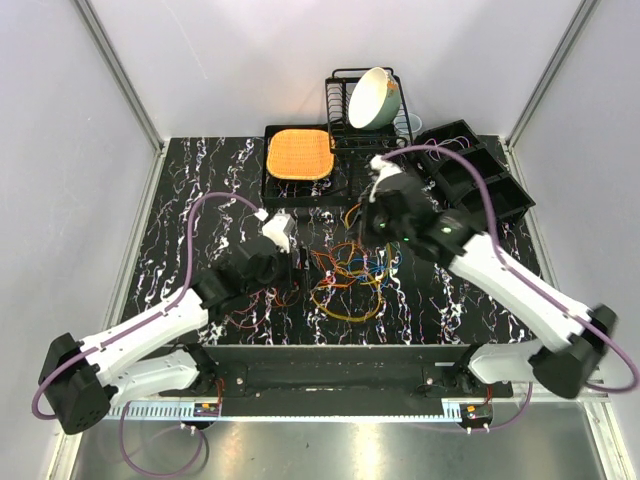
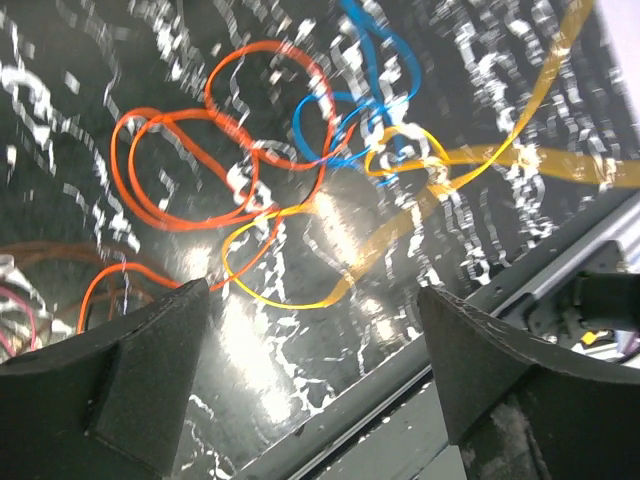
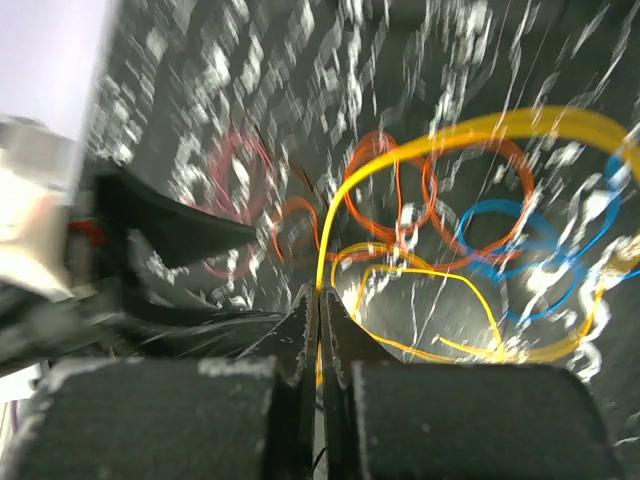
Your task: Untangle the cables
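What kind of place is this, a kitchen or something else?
Likely a robotics test booth, not a kitchen: two robot arms are mounted on a black marbled table, plain white walls box it in, and a dish rack, bowl and tangled cables look like practice props.

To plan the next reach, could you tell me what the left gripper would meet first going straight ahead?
The left gripper would likely meet the yellow cable loop on the table first; depth is unclear.
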{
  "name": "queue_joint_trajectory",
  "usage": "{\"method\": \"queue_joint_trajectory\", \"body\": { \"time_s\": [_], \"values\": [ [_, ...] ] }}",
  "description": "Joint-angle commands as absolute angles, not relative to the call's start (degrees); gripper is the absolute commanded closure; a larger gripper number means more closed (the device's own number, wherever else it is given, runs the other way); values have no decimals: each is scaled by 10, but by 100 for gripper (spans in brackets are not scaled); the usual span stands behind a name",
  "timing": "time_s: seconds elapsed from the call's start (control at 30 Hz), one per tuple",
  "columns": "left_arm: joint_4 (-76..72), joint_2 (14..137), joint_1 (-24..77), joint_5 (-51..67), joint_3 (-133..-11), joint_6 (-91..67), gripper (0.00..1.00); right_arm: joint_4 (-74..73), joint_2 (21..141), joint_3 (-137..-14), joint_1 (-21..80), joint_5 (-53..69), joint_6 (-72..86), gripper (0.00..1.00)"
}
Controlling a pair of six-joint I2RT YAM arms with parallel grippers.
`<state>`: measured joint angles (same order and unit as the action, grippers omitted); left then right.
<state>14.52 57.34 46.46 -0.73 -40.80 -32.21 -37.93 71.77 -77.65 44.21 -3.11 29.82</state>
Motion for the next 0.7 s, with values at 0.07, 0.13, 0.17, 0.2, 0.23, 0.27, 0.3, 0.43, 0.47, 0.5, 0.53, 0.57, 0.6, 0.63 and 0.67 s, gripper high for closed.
{"method": "queue_joint_trajectory", "body": {
  "time_s": [0.07, 0.13, 0.17, 0.2, 0.23, 0.27, 0.3, 0.43, 0.47, 0.5, 0.53, 0.57, 0.6, 0.63, 0.67],
  "values": [
    [133, 551, 465, -39, -393, -352, 14, -311, 799, -741, 441, 21, 341, 100],
    [145, 545, 464, -43, -394, -352, 14, -312, 811, -729, 442, 20, 345, 100],
    [150, 539, 465, -44, -393, -352, 15, -311, 812, -722, 442, 23, 349, 100],
    [158, 534, 464, -47, -392, -352, 15, -311, 811, -713, 442, 32, 364, 100],
    [161, 529, 464, -48, -386, -352, 15, -309, 807, -690, 443, 40, 372, 100],
    [163, 522, 464, -51, -382, -353, 15, -300, 804, -676, 442, 50, 380, 100],
    [165, 519, 464, -53, -378, -354, 15, -294, 800, -660, 445, 61, 395, 100],
    [168, 508, 464, -56, -359, -357, 15, -269, 762, -581, 464, 114, 408, 100],
    [169, 507, 464, -56, -357, -358, 15, -265, 757, -575, 469, 124, 403, 100],
    [168, 507, 464, -57, -356, -358, 15, -267, 752, -570, 476, 118, 399, 100],
    [168, 507, 464, -59, -356, -359, 15, -272, 743, -560, 484, 113, 397, 100],
    [168, 507, 464, -59, -358, -357, 15, -271, 741, -551, 487, 111, 394, 100],
    [168, 510, 464, -60, -359, -356, 16, -271, 743, -544, 487, 111, 394, 100],
    [166, 512, 464, -59, -359, -355, 16, -270, 757, -533, 487, 116, 395, 100],
    [165, 513, 464, -59, -359, -355, 16, -265, 769, -529, 488, 123, 395, 100]
  ]
}}
